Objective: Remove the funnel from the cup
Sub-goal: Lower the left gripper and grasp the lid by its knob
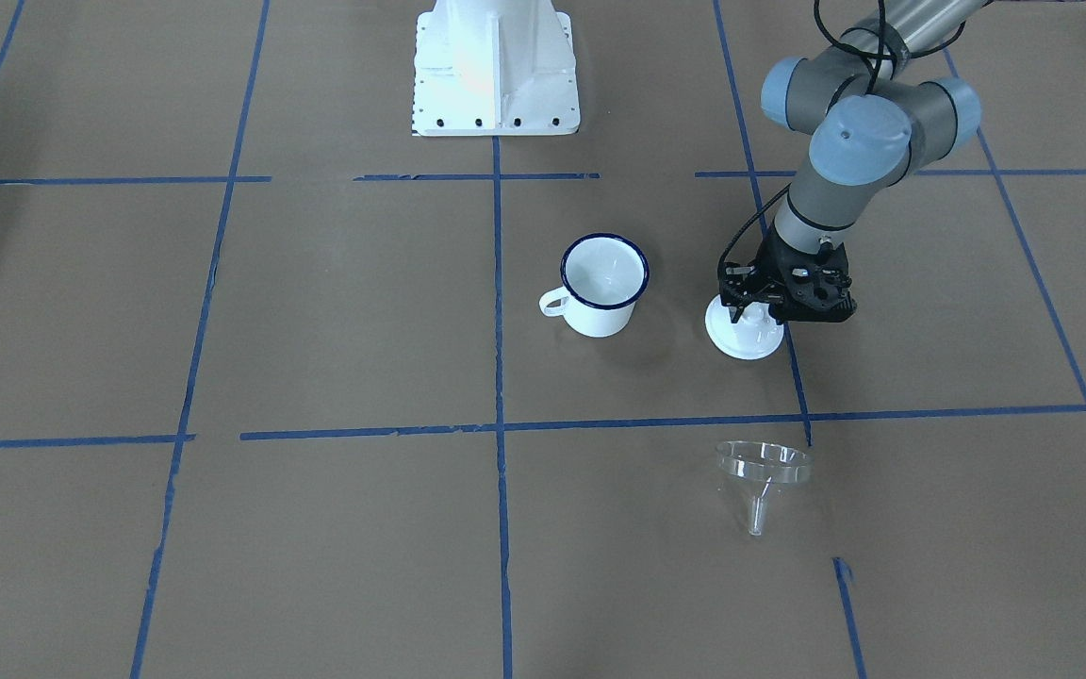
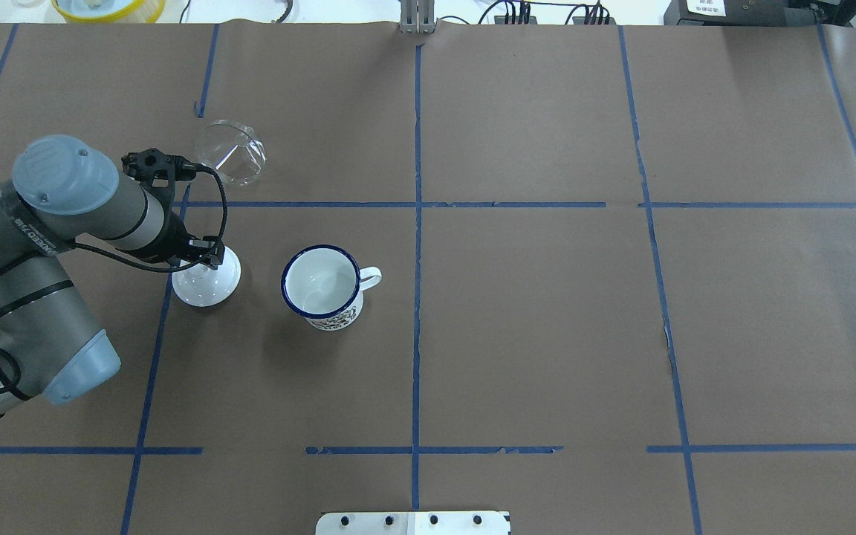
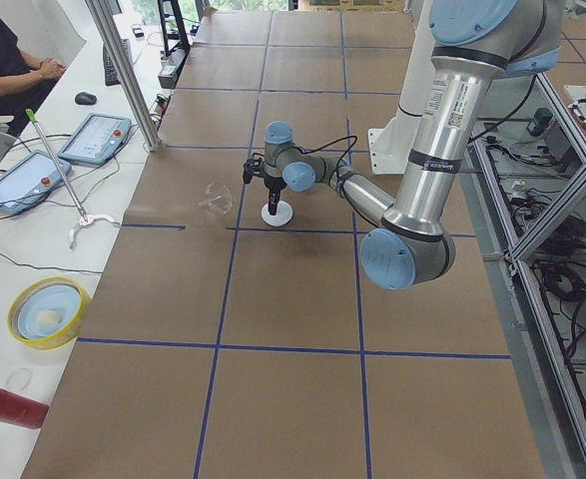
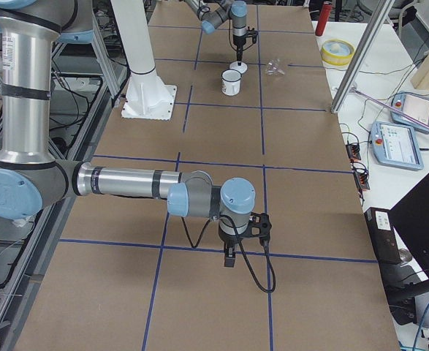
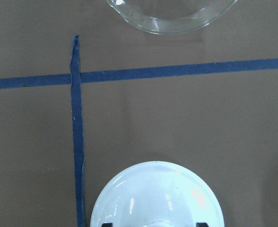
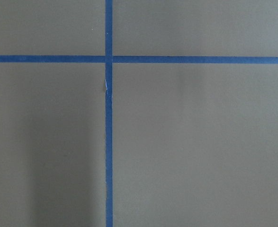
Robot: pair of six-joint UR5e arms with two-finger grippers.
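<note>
With the funnel [image 1: 762, 467] lying on the surface [image 1: 317, 330] well apart from the empty cup [image 1: 604, 283], beware dragging the white lid [image 1: 741, 341], knob straddled by the left claw [image 1: 748, 313], grip unclear, into either.

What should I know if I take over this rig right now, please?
Left claw: down on the lid, beside the cup; I cannot tell whether it grips.
Right claw: over bare table, far from the job; open or shut cannot be told.
Funnel: lies on the table, apart from the cup.
Cup: upright, empty.
Done: funnel is out of the cup.
Left: nothing for this task, it seems.
</note>
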